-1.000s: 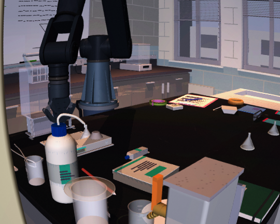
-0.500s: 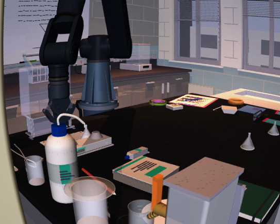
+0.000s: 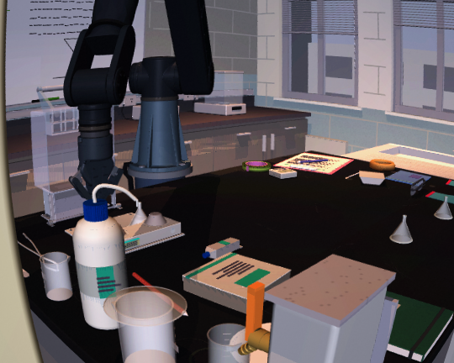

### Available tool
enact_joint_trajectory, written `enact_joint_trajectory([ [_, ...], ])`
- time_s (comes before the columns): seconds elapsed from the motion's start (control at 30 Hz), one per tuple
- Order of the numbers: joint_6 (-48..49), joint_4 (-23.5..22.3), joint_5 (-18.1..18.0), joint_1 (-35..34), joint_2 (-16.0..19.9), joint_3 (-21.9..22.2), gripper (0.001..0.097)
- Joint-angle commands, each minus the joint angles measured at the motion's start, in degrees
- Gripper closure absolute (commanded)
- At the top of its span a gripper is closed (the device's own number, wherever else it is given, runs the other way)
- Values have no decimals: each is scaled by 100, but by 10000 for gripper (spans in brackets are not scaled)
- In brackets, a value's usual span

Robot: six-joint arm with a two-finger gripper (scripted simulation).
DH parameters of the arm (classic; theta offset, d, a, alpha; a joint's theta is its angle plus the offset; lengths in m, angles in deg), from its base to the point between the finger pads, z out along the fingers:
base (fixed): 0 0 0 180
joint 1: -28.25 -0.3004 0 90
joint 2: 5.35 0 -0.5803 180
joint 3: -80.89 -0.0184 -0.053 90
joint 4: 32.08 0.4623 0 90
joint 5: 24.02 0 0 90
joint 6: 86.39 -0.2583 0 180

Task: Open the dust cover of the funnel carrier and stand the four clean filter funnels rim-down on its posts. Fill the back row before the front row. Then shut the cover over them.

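Note:
The funnel carrier [image 3: 136, 229] is a flat grey tray at the left of the black bench, with its clear dust cover [image 3: 48, 143] standing open behind it. One funnel [image 3: 138, 214] stands rim-down on a carrier post, and a bare cone post [image 3: 155, 218] is beside it. Two more funnels [image 3: 401, 231] [image 3: 443, 209] stand rim-down on the bench at the far right. My gripper [image 3: 95, 191] hangs over the carrier's left end, behind the wash bottle. It is open and empty.
A white wash bottle [image 3: 97, 260] with a blue cap stands in front of the carrier. Beakers [image 3: 56, 275] [image 3: 146, 323], a notebook [image 3: 236, 277] and a grey box [image 3: 329, 306] crowd the front edge. Papers and small items lie near the sink at the back right.

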Motion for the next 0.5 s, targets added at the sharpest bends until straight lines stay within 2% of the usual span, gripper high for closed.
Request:
enact_joint_trajectory([
  [0.0,0,0,0,0,-7,5,826],
  [0.23,0,0,0,0,-6,5,686],
  [0.47,0,0,0,0,-6,5,681],
])
